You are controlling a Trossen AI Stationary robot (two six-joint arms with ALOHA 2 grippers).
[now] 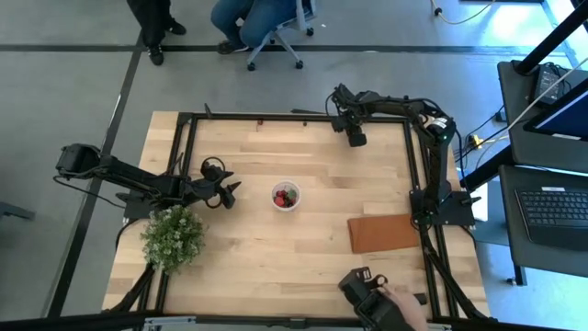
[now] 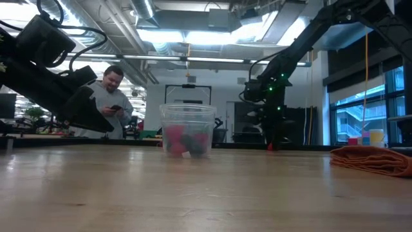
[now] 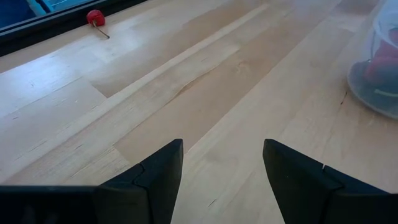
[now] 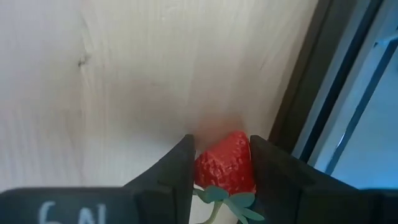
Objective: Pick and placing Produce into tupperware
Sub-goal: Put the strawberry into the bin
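Landmark: the tupperware (image 1: 286, 196), a small round translucent cup standing upright near the middle of the wooden table (image 1: 276, 267).
Left arm: one, well to the left of the tupperware, low over the table.
Left gripper (image 1: 230, 191): fingers spread wide and holding nothing; in its wrist view only bare wood lies between the fingers (image 3: 161, 177), and the tupperware wall shows off to one side, apart from them.
Bush (image 1: 173, 236): one leafy green plant with white flowers, left of the tupperware and nearer the table's front edge, just beside the left arm.
Loose berry (image 3: 94, 17): one small red piece with a thin stem, lying alone by the black frame rail at the table's far edge, clear of the left gripper.
Tupperware contents: red and dark pieces lie inside; the count cannot be told.
Strawberry (image 4: 225, 163): one red fruit with green leaves, pinched between the two fingers of the right gripper, down at the table surface just beside the black frame rail.
Right gripper (image 1: 356, 136): closed narrow on the strawberry, at the far edge of the table, right of the tupperware and well apart from it.
Mat (image 1: 384, 233): one flat reddish-brown rectangle, right of the tupperware, nearer the front edge.
Path between right gripper and tupperware: bare wood.
Persons: one seated beyond the far edge; one hand (image 1: 402, 303) with a dark object at the front edge, right of the tupperware.
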